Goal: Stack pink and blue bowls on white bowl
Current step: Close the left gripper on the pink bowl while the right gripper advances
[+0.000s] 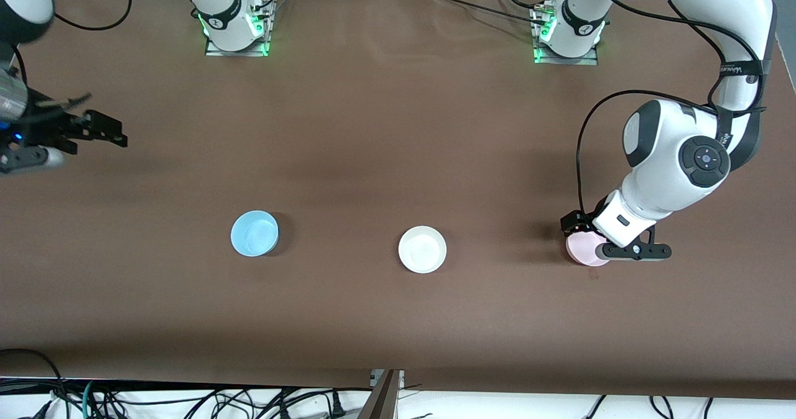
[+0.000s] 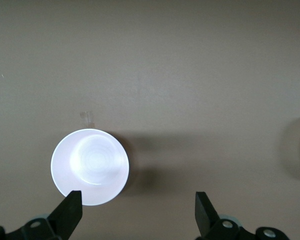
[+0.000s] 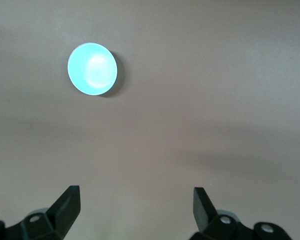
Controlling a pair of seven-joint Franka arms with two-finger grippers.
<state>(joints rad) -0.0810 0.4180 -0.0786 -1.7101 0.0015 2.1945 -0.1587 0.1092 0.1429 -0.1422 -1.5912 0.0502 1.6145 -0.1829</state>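
Bowls sit upright, mouths up, round with no long axis: glossy pale pink bowl (image 1: 584, 249) lower right of the front frame, plain white bowl (image 1: 422, 249) centre, sky-blue bowl (image 1: 254, 233) lower left. Left hand (image 1: 612, 245) open, well above the pink bowl; best centred across the rim before closing. Right hand (image 1: 102, 130) open, waiting upper left above the brown counter (image 1: 398, 127).
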